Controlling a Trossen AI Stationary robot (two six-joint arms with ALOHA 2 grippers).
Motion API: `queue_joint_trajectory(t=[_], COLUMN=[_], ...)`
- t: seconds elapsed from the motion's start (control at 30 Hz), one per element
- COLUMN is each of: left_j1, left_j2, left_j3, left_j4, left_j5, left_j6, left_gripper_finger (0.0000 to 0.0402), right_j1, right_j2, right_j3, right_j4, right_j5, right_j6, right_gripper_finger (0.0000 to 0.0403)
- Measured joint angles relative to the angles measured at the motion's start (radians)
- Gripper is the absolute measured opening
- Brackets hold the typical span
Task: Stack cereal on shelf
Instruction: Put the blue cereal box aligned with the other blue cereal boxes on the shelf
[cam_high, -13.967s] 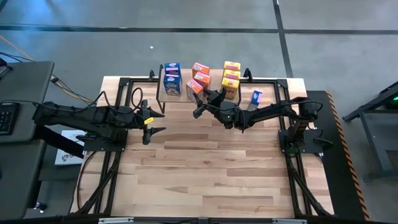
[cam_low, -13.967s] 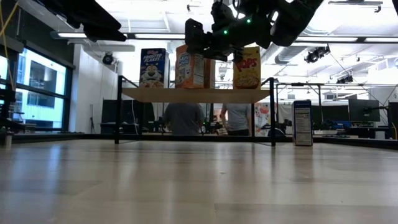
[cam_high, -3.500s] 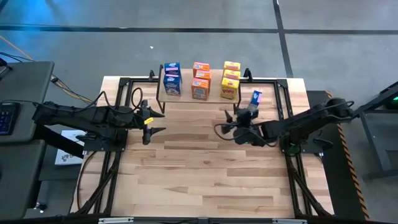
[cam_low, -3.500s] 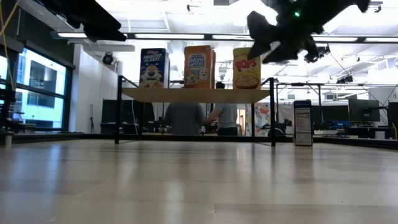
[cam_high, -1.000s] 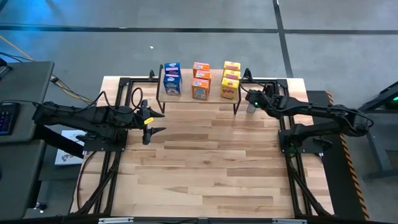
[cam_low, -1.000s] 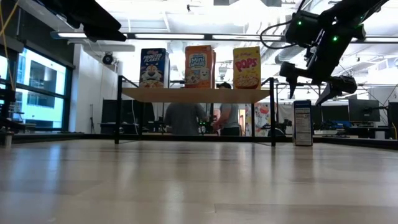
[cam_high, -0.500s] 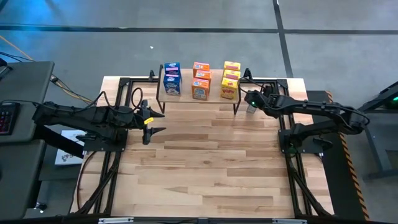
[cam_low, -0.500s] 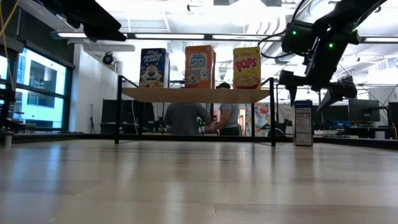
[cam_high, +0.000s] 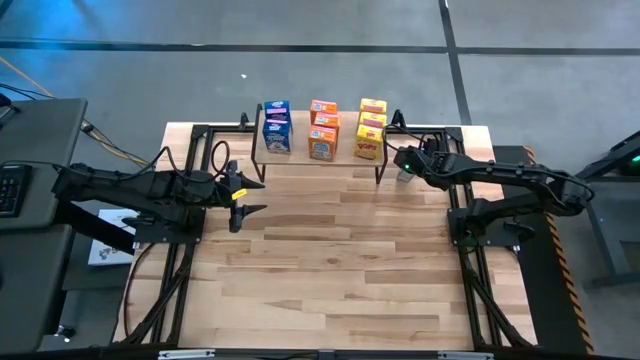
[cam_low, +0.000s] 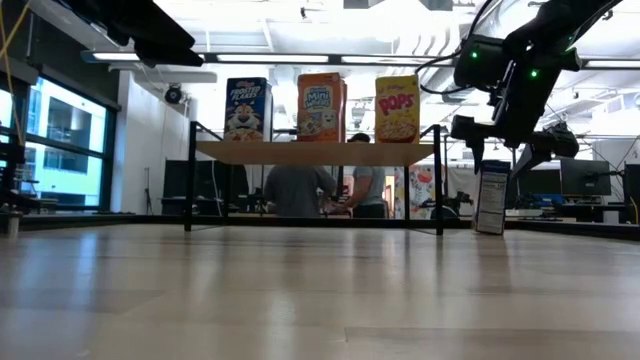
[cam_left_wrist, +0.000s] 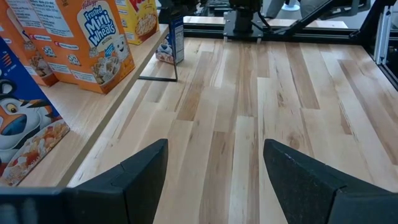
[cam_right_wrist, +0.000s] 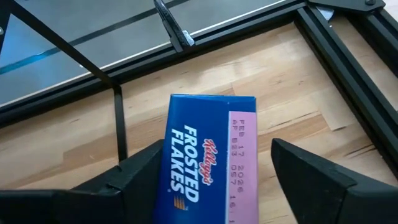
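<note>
The shelf (cam_low: 315, 152) at the table's far side carries rows of blue (cam_high: 277, 128), orange (cam_high: 322, 130) and yellow (cam_high: 370, 128) cereal boxes. One more blue cereal box (cam_low: 490, 197) stands on the tabletop just right of the shelf, leaning a little. My right gripper (cam_right_wrist: 217, 148) hangs over it, open, with one finger on either side of the box's upper end (cam_right_wrist: 211, 124). My left gripper (cam_high: 250, 198) waits open at the table's left, in front of the shelf, holding nothing. My right gripper comes at the blue box slanting down from the table's right side. One finger (cam_right_wrist: 140, 171) lies against the box's side near its top. The other finger (cam_right_wrist: 298, 171) stands off it, with a strip of table showing between. The box rests on the table by its bottom, slightly tilted.
The black frame rails (cam_high: 440, 130) run close behind and right of the blue box. The shelf's black wire leg (cam_high: 380, 170) stands just left of it. Open wood tabletop (cam_high: 330, 260) lies toward the near edge. People stand in the room beyond the shelf (cam_low: 295, 190).
My right gripper has sunk a little over the blue box on the table, and its fingers are now closing around the box's top. The box, upright before, now leans slightly with its bottom still on the table.
</note>
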Motion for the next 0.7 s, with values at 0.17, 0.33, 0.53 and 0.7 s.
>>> queue_joint_trajectory(t=[0.17,0.33,0.53,0.7], left_j1=[0.000,0.000,0.000,0.000], left_j2=[0.000,0.000,0.000,0.000], left_j3=[0.000,0.000,0.000,0.000], left_j4=[0.000,0.000,0.000,0.000], left_j5=[0.000,0.000,0.000,0.000], left_j6=[0.000,0.000,0.000,0.000], left_gripper_finger=[0.0257,0.0257,0.0257,0.0257], right_j1=[0.000,0.003,0.004,0.020], right_j2=[0.000,-0.003,-0.010,-0.025], right_j3=[0.000,0.000,0.000,0.000], right_j4=[0.004,0.005,-0.004,-0.046], right_j5=[0.000,0.000,0.000,-0.013], right_j6=[0.000,0.000,0.002,0.009], right_gripper_finger=[0.0233,0.0204,0.0188,0.0186])
